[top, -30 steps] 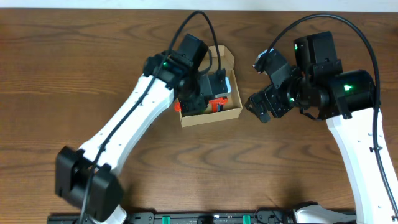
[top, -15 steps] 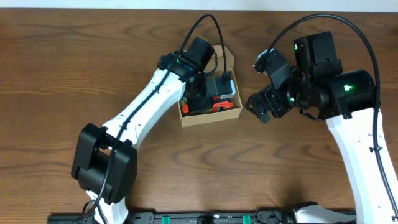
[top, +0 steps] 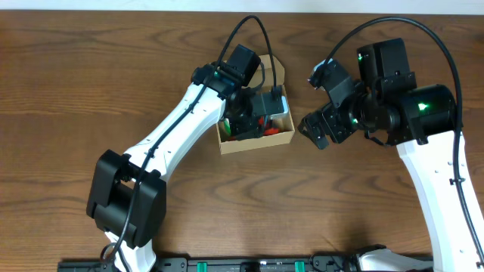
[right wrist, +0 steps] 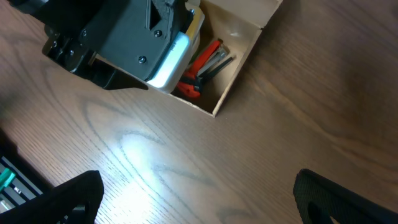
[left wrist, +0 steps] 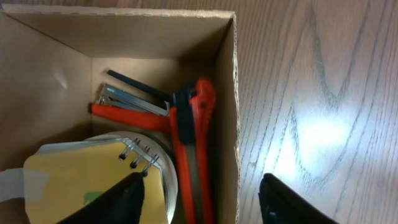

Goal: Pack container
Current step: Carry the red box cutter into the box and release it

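**A:** The left pincer (top: 253, 115) has just released! Its fingers (left wrist: 118, 202) were pinched together a second ago and now stand apart over the small brown cardboard box (top: 257, 142) on the dark wooden worktop (top: 76, 91).

**B:** Item delivered, I'd say. The wrist view shows what the overhead hides: a yellow spiral notepad (left wrist: 93, 180) and a red utility knife (left wrist: 189, 143) inside.

**A:** The right pincer (top: 314, 128) hangs wide apart and empty, just beside the box.

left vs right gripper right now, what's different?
Left gripper is at the container, one jaw over its contents, one outside its wall; right gripper hangs beside the container over the table. Left jaws stand narrower than right jaws. Both open, holding nothing.
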You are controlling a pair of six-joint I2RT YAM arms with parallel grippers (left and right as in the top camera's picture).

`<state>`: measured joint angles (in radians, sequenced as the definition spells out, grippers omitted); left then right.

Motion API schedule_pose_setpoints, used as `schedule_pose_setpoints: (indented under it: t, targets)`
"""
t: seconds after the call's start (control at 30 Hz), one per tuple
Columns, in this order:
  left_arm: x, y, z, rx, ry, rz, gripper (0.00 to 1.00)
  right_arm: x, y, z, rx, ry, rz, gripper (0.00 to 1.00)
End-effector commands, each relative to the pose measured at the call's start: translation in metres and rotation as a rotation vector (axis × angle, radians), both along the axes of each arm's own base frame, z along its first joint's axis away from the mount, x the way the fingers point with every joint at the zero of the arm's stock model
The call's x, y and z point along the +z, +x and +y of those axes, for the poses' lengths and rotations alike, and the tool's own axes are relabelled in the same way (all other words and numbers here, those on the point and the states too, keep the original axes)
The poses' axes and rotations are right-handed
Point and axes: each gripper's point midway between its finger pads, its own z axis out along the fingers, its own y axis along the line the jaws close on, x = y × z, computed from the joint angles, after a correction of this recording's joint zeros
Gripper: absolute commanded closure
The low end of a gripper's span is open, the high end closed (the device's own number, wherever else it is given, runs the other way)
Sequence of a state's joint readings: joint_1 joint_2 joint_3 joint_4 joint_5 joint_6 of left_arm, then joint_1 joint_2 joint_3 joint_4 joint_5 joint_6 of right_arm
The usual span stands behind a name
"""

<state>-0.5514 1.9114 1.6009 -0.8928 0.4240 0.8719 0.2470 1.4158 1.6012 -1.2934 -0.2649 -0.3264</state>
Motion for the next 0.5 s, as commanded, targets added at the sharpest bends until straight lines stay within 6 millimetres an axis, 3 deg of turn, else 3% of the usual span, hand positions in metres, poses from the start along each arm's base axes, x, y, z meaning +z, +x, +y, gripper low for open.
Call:
schedule_pose_setpoints:
  t: [0.0,0.2,0.33,0.47]
  targets:
    - [0.003,-0.001,-0.002,0.018,-0.014,0.015,0.37,0.003,-0.002,-0.002,0.007,-0.005,-0.017,0.01]
    - [0.023,0.006,0.0,0.123,-0.026,0.005,0.38,0.003,-0.002,-0.002,0.008,-0.005,-0.017,0.01]
    - [0.049,0.015,0.028,0.309,0.063,-0.062,0.51,0.003,-0.002,-0.002,0.007,-0.005,-0.017,0.01]
    - [0.072,-0.002,0.061,0.382,0.127,-0.067,0.51,0.003,-0.002,-0.002,0.007,-0.005,-0.017,0.01]
